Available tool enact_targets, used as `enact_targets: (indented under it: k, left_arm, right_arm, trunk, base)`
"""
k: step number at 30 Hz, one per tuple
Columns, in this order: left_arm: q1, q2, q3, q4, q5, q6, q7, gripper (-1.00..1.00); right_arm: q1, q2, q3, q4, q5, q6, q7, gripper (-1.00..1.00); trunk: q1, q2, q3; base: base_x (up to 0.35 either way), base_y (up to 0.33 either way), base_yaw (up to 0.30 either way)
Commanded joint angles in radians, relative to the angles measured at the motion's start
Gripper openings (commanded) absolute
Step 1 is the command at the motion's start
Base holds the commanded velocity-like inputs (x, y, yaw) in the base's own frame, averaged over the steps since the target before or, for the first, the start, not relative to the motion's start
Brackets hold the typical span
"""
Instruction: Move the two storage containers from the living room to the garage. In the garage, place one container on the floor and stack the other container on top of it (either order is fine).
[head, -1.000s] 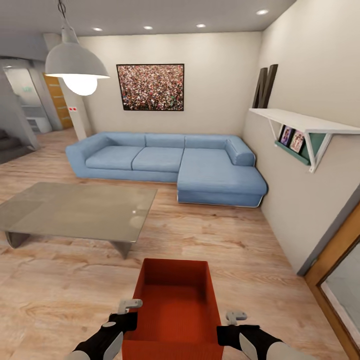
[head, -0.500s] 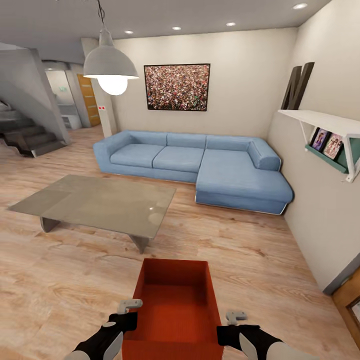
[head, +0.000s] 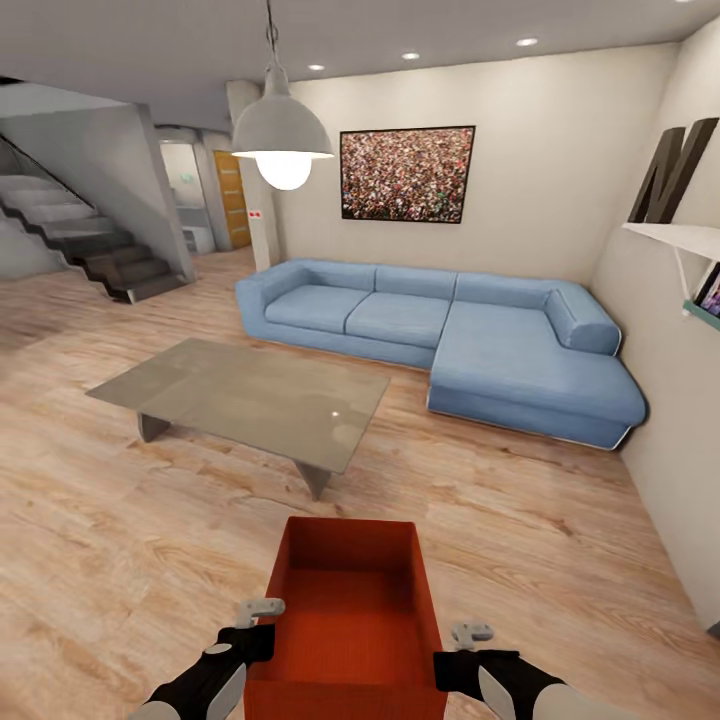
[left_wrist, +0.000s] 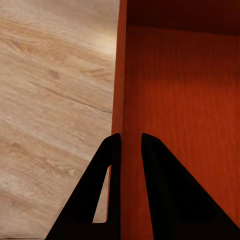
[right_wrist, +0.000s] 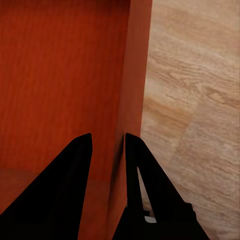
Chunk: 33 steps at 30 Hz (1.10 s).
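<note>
Coffee table (head: 245, 400) ahead-left, sofa (head: 450, 335) beyond, seemingly open plank floor (head: 530, 560) right

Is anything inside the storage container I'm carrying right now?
The storage container looks empty: bare ribbed orange floor and inner walls in the head view. The end nearest the robot is cut off, so that part is unseen. The left claw and right claw each straddle a side wall.

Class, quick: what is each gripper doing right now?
Left gripper: shut on the left wall of the storage container.
Right gripper: shut on the container's right wall.
</note>
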Motion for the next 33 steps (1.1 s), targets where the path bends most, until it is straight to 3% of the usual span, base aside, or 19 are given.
enact_targets:
  k: [1, 33]
  left_arm:
    - [0.000, 0.001, -0.032, 0.003, 0.027, 0.002, 0.008, -1.00]
    - [0.000, 0.001, -0.032, 0.003, 0.027, 0.003, 0.009, -1.00]
  right_arm:
    - [0.000, -0.020, -0.020, -0.059, 0.003, -0.032, -0.010, -1.00]
    - [-0.001, -0.017, -0.016, -0.059, 0.003, -0.032, -0.013, -1.00]
  trunk:
    - [0.000, -0.001, -0.001]
    - [0.000, -0.001, 0.001]
  base:
    - [0.000, 0.000, 0.280]
    - [0.000, 0.000, 0.282]
